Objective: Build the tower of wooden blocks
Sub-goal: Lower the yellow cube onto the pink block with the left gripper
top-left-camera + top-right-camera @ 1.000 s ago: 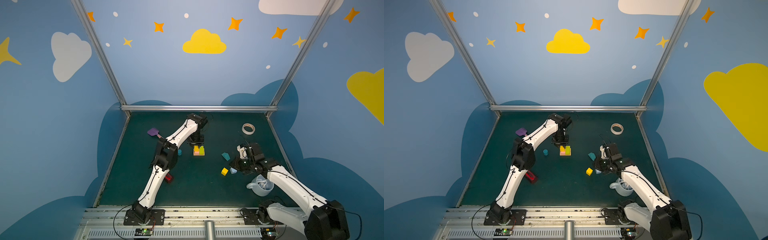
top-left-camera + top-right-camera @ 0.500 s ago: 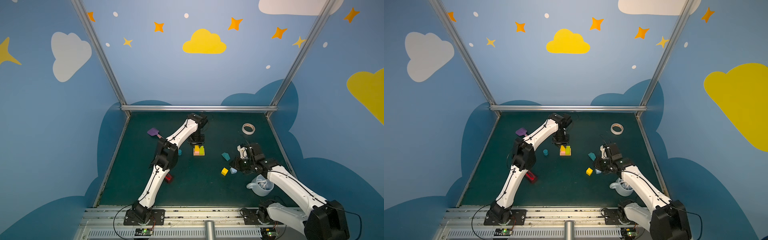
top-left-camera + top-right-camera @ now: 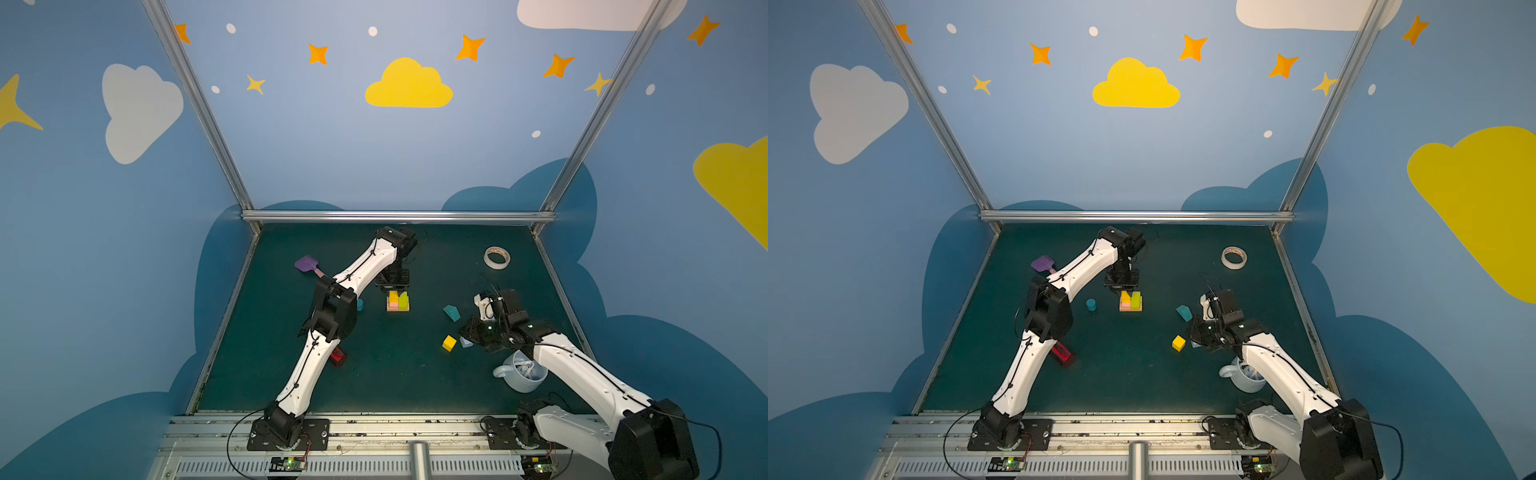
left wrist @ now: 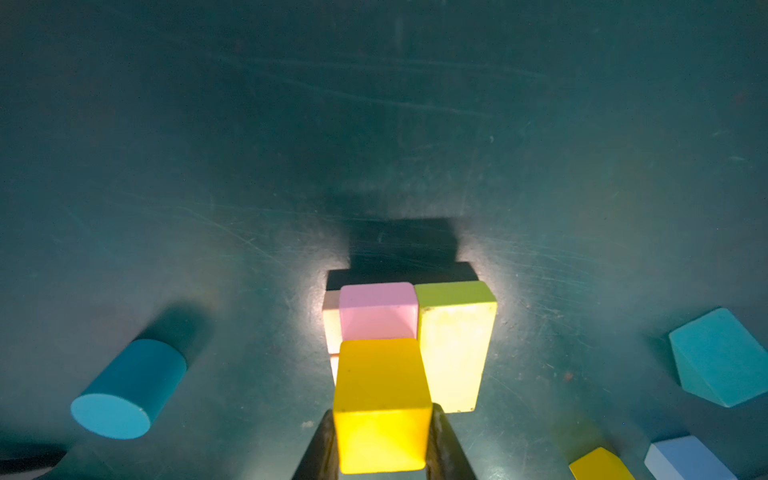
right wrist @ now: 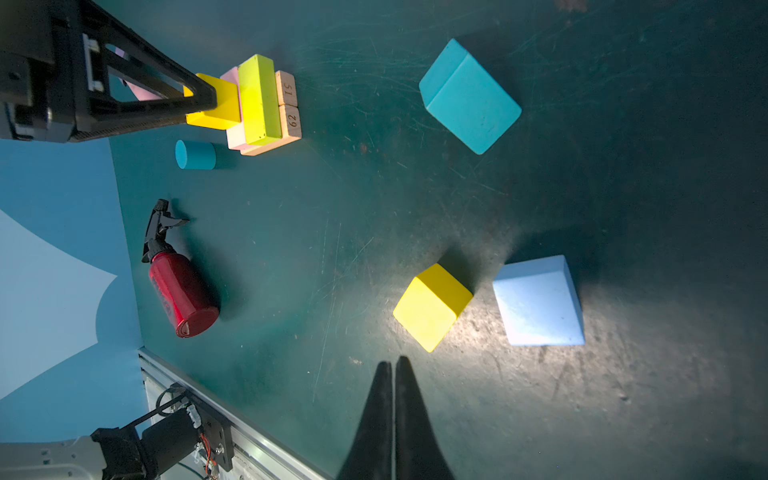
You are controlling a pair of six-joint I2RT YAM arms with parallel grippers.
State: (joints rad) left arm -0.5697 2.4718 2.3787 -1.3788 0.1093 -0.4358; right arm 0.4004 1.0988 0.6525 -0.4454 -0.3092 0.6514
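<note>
While nothing has moved, my left gripper (image 4: 382, 415) stays clamped on the yellow cube (image 4: 380, 386) atop the tower (image 3: 398, 306), unreleased; my right gripper (image 5: 393, 365) sits pressed together, empty.

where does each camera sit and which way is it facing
Both top views: high above the arm bases, looking down and back across the dark green tabletop; the left arm and right arm show.
Left wrist: above the pink-and-lime block stack, looking down past the left gripper, shut on a yellow wooden cube; only its fingertips show.
Right wrist: low over the table, facing a loose yellow cube; the shut right gripper shows, plus the left gripper.
Shared: both wrist views see the stack and the teal cylinder.
</note>
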